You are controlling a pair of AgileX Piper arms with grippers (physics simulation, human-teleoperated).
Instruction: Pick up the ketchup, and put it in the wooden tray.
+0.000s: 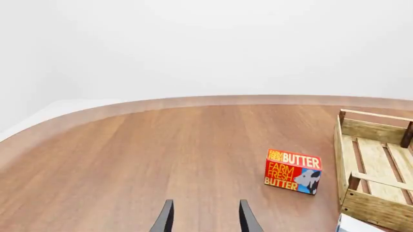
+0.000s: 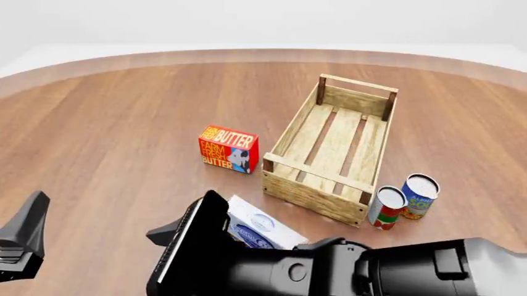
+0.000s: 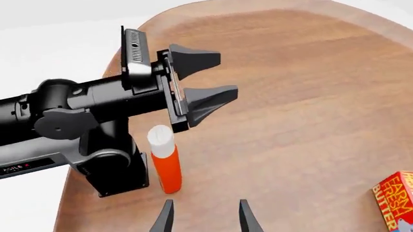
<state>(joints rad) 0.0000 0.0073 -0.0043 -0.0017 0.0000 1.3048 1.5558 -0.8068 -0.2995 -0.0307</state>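
Note:
The ketchup (image 3: 165,164), a red-orange bottle with a white cap, stands upright on the table close to the left arm's base; only the right wrist view shows it. My right gripper (image 3: 206,204) is open, pointing toward the bottle and short of it, with nothing between its fingers. My left gripper (image 3: 226,75) hangs open above the table, higher than the bottle and not touching it; the left wrist view shows its fingers (image 1: 164,217) empty. The wooden tray (image 2: 317,194) lies mid-table and holds nothing. The right arm (image 2: 329,271) fills the bottom of the front view, which does not show the ketchup.
A red butter box (image 2: 228,149) stands left of the tray. Two cans (image 2: 387,208) (image 2: 420,196) stand by the tray's near right corner. A white-and-blue carton (image 2: 259,225) lies in front of the tray, partly behind the right arm. The table's curved edge (image 2: 247,55) runs along the back.

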